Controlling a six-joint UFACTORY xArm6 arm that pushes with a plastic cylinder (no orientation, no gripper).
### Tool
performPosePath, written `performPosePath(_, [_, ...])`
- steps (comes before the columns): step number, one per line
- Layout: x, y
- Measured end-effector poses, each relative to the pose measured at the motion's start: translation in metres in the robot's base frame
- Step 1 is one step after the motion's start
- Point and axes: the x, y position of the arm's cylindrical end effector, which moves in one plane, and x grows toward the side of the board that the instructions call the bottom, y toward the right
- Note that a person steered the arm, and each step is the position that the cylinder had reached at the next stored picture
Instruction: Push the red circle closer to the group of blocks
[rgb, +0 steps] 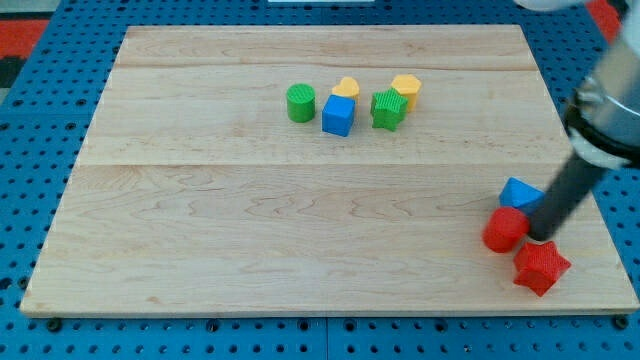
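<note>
Red circle (504, 229) touching my tip (541, 237), tip on its right; no gripper fitted, state indeterminable.

Single raised view, angled down over the whole wooden board (300, 240); moderately near; no second view.

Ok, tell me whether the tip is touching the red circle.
Touching, as far as the camera view shows: my tip sits against the right edge of the red circle, no gap visible.

Red star (541, 267) and blue block (519, 191) near counter (250, 250) right edge; blue pegboard (60, 90) surrounds counter.
</note>
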Motion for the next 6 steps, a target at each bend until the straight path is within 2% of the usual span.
performPosePath(1, [-0.015, -0.072])
performPosePath(2, [-0.002, -0.096])
performPosePath(3, [0.033, -0.083])
performPosePath(4, [0.032, -0.172])
performPosePath(5, [0.020, -0.220])
performPosePath(6, [-0.029, -0.226])
